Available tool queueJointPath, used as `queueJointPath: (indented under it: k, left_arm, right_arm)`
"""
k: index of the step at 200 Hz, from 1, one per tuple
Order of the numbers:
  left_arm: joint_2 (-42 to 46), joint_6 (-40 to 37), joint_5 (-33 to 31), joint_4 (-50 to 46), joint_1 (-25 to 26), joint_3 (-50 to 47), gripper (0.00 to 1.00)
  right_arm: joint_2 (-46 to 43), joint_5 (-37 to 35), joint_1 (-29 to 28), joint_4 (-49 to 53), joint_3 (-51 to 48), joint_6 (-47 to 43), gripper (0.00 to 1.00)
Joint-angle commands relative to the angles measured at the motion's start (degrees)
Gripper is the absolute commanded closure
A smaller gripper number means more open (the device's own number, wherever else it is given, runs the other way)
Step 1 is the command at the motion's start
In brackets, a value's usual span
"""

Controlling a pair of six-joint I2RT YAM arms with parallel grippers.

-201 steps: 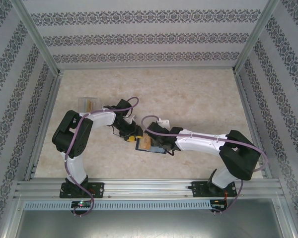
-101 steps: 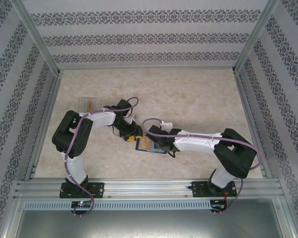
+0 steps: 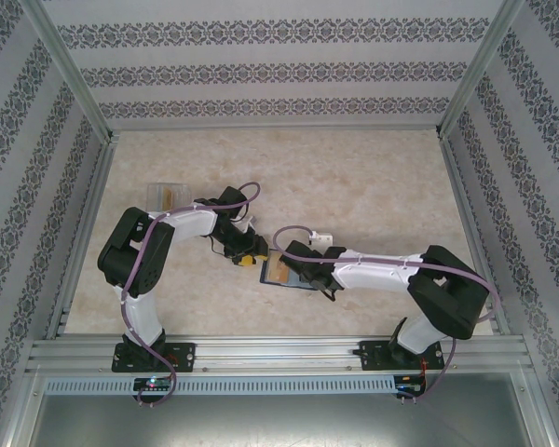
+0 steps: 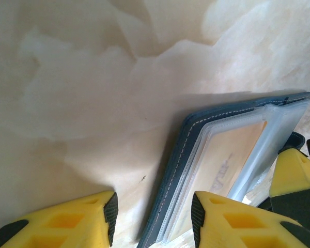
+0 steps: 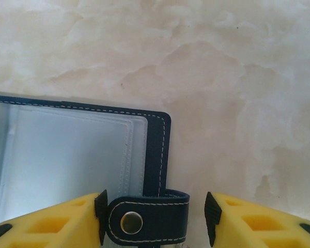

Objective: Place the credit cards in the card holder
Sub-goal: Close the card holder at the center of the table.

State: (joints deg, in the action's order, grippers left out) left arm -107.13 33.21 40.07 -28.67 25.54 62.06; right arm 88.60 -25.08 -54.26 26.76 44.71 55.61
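Observation:
The card holder [image 3: 295, 280] lies open on the table between the two arms, navy outside with clear sleeves inside. One orange credit card [image 4: 232, 155] sits in a sleeve. My left gripper [image 4: 152, 219] is open and straddles the holder's stitched left edge [image 4: 178, 170], its right finger over the sleeves. My right gripper [image 5: 156, 219] is open around the clasp tab [image 5: 150, 219] with its metal snap. The left finger touches the tab's end and the right finger stands apart from it. Another orange card [image 3: 170, 196] lies in the clear box.
A clear plastic box [image 3: 158, 192] stands at the back left, behind the left arm. Metal frame rails [image 3: 93, 233] and patterned walls close the table in on three sides. Bare marbled table [image 3: 354, 177] stretches behind the arms.
The right gripper has shifted a little over the holder's clasp end and its jaws have narrowed. The left arm has stayed put and the holder has shifted a little to the right.

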Motion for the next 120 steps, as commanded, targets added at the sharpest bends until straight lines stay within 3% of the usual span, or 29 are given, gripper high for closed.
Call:
queueJointPath:
  k: [1, 88, 120]
  left_arm:
    - [-1.6, -1.3, -1.2, -1.9, 1.4, -1.4, 0.55]
    - [-1.7, -1.3, -1.1, -2.0, 1.5, -1.5, 0.55]
    - [-1.7, -1.2, -0.8, -2.0, 1.4, -1.2, 0.56]
  right_arm:
    - [-2.2, -2.5, -0.1, 1.2, -0.8, 0.8, 0.46]
    - [-6.9, -3.0, 0.2, 1.5, -5.0, 2.8, 0.59]
    - [-8.4, -2.9, 0.2, 1.4, -5.8, 3.2, 0.70]
